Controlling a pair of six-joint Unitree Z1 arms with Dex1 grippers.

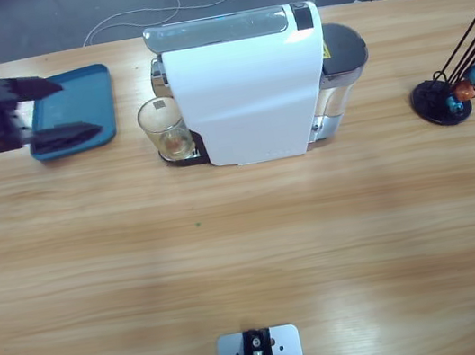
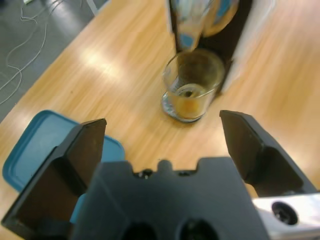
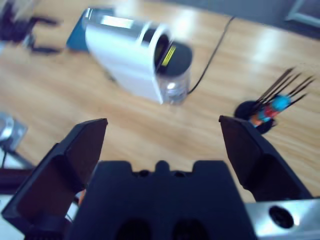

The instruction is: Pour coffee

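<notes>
Bare wood lies between left gripper and glass tumbler. Coffee machine walls its far side, seemingly touching.

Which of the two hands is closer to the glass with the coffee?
The left hand, open above the blue tray just left of the glass. The right hand is open too, but hangs farther back, off the high view.

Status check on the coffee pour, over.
Left gripper open, empty, over blue tray. Right gripper open, empty, held high. Glass with coffee sits under machine. Path clear.
</notes>
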